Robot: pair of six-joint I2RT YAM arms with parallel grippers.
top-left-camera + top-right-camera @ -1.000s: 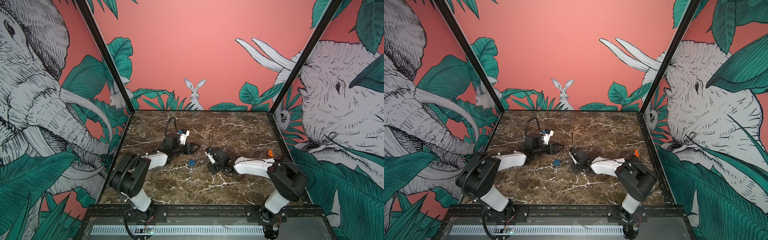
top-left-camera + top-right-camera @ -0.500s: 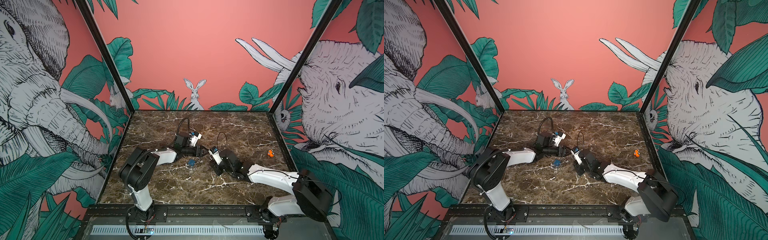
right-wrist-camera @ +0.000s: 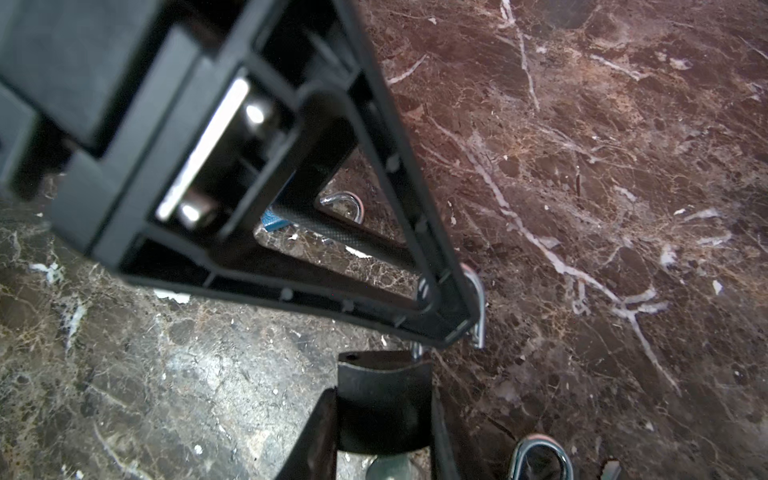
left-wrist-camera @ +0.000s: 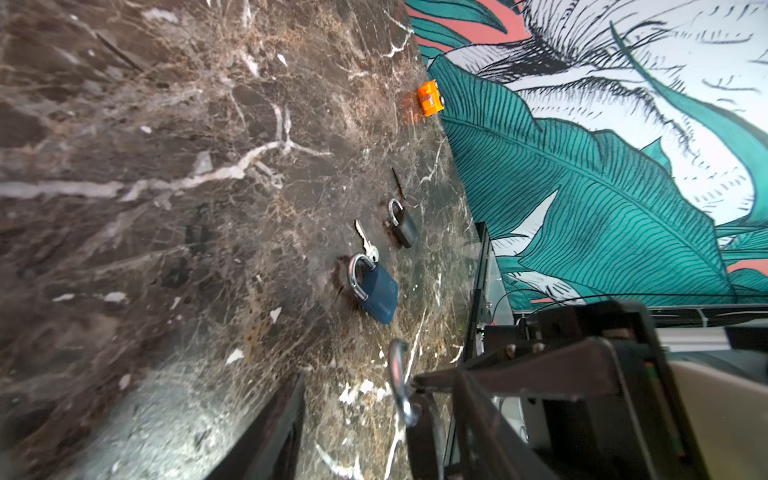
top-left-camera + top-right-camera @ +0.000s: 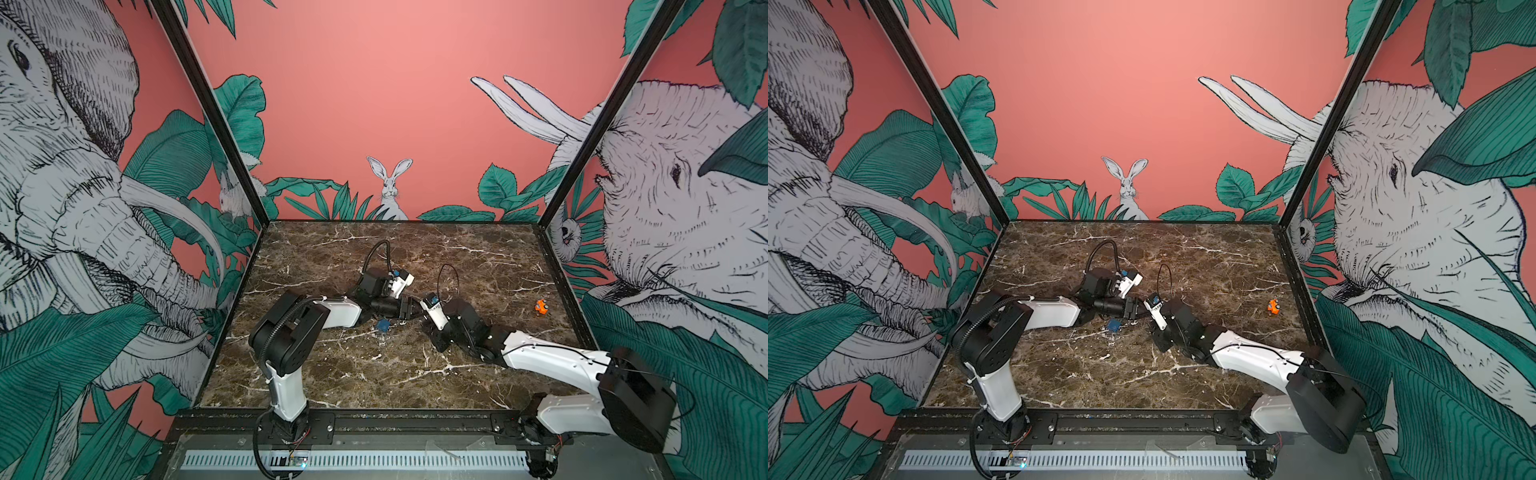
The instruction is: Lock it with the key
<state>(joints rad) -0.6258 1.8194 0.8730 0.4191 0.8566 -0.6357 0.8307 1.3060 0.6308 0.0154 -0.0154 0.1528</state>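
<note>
Marble table (image 3: pixel 582 208), padlock (image 3: pixel 382 403) in right pincer (image 3: pixel 379 374)

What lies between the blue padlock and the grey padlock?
A silver key, near the blue padlock's shackle; seen in the left wrist view.

A padlock (image 3: pixel 380 409) sits in the right pincer (image 3: pixel 382 380), the left pincer (image 5: pixel 409 310) just left of it. On the tabletop (image 5: pixel 332 374) before the left pincer lies a second padlock (image 5: pixel 382 325), a key (image 4: pixel 365 242) just beside it; a toy car (image 5: pixel 540 307) sits well apart to the right.
</note>
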